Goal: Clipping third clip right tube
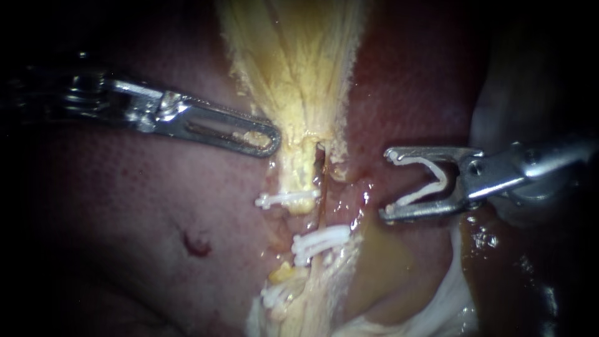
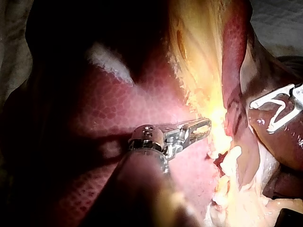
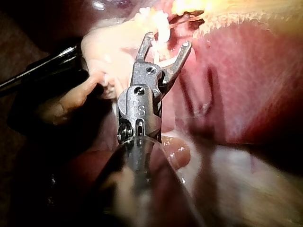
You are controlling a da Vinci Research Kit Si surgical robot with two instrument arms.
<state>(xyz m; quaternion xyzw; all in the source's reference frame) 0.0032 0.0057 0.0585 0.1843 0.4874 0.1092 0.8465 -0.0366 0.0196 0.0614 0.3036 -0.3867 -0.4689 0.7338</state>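
R instrument [image 1: 387,184] hand sat spread, cradling a new clip [image 1: 430,181] mid-right, near the right tube [image 1: 322,193] at center. Looked like 2 clips [image 1: 319,242] were on, 3rd not yet.

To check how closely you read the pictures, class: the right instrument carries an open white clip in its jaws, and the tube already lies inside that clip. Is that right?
Not quite. The right instrument does carry an open white clip in its jaws, but the tube does not lie inside it: the clip stands apart, beside the tube. The endoscope view shows the gap between them.
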